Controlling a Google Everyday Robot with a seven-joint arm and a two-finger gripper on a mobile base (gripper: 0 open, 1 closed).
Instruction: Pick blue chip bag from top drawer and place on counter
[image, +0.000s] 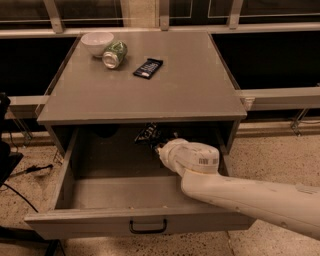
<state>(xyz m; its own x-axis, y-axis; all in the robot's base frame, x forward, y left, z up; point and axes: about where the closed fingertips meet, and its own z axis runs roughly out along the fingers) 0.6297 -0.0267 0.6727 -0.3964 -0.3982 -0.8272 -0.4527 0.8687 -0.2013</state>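
The step in hand, as I judge it, is drawing the bag out: the top drawer (100, 192) stands pulled out, the blue chip bag (147, 133) is inside it, and the bag is not yet on the counter (170, 92). The white arm (250, 197) comes in from the lower right over the drawer's right half; its gripper (160, 148) sits deep at the back of the drawer, just under the counter's front edge; whether the gripper is spread or closed I cannot tell, since the bulky wrist (192, 157) hides most of it.

The bag lies crumpled at the rear of the drawer, near the middle of its width, partly in the counter's shadow; it is just up and to the left of the gripper's tip, either very near or touching; which of the 2 I cannot tell, nor whether any foil sits inside the gripper.

The next move probably calls for a firm hold on the foil, which can slip when crumpled; and a draw back toward the drawer's front before any lift, because the counter overhangs the bag; only then a rise and a set-down on top. The bare middle and right of the counter look the best spot; 1 white bowl (97, 42), 1 green can (115, 54) on its side and 1 dark blue bar wrapper (148, 68) occupy the back left.
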